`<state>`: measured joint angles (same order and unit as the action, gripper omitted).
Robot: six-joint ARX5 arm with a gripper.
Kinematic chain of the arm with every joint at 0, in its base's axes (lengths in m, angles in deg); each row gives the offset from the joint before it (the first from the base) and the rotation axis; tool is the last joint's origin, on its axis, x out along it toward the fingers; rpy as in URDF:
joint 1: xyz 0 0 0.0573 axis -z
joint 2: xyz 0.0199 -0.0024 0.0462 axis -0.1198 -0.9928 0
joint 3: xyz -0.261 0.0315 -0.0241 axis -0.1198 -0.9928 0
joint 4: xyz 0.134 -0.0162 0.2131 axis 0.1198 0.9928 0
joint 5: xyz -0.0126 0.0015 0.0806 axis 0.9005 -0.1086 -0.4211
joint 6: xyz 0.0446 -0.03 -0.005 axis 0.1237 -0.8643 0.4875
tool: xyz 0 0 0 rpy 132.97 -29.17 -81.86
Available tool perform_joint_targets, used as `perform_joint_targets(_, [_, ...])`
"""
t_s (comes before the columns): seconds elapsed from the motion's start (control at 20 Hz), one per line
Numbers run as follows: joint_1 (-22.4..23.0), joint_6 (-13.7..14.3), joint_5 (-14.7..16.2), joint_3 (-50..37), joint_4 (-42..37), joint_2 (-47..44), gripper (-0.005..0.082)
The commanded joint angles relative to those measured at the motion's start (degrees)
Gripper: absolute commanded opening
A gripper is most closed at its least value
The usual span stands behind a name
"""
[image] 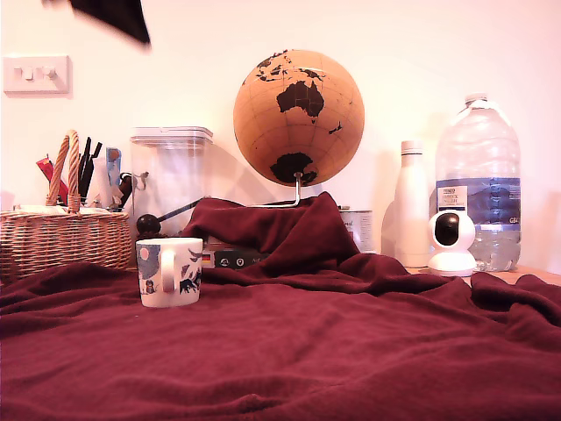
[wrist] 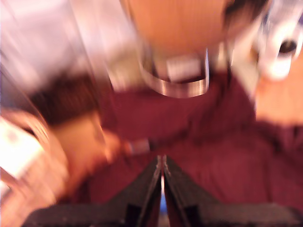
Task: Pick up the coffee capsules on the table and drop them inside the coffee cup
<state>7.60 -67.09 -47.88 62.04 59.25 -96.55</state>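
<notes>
The water bottle [image: 479, 189] label is showing some printed writing; the coffee cup [image: 170, 271] is standing upright, handle facing the camera. The gripper [wrist: 162, 176] fingers are pressing nearly together on something blue.

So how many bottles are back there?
2: a white bottle and a large clear water bottle, side by side at the exterior view's right. More may be hidden.

Wrist view motion-blurred, arm [image: 112, 17] cropped at top, fingers [wrist: 151, 187] cropped below
</notes>
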Motion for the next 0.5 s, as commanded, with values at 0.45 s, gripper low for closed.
perform_joint_targets(0.45, [-2.21, -0.90, -1.03, -33.83, -21.53, 18.73, -0.0024])
